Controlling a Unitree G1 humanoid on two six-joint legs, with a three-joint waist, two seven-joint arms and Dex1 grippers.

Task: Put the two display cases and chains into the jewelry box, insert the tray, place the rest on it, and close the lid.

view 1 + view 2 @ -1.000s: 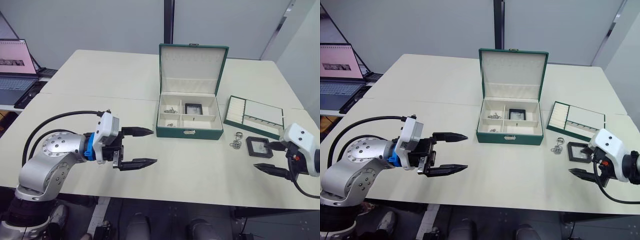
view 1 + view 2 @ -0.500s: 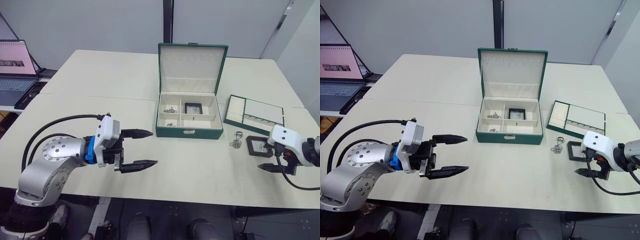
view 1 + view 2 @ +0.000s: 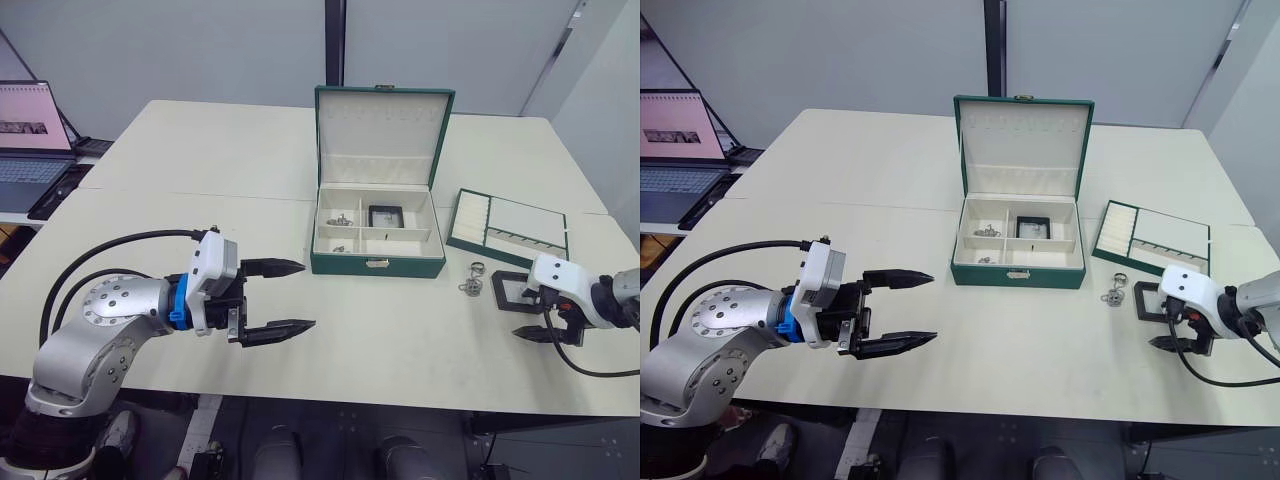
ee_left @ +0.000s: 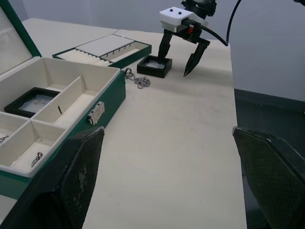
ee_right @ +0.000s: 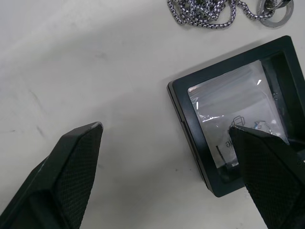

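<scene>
Right gripper (image 4: pixel 179 58): jaws wide apart, straddling one edge of display case (image 5: pixel 238 110) on tabletop (image 3: pixel 400 340), gripping nothing.
Left gripper (image 3: pixel 280 297): jaws spread, empty.
Jewelry box (image 3: pixel 378 262): lid (image 3: pixel 383 135) up, second case (image 3: pixel 384 216) inside.

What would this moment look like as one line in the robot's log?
right gripper: open, straddling display case on table | left gripper: open, idle | jewelry box: lid up, one case inside | tray: out

Matt cream tabletop (image 5: pixel 95 62), faintly scuffed. Shiny silver metal chain (image 5: pixel 209 12). Small square case with matt black plastic frame and glossy clear film window (image 5: pixel 238 102). Black fingers with fine mesh-textured pads (image 5: pixel 71 167).
</scene>
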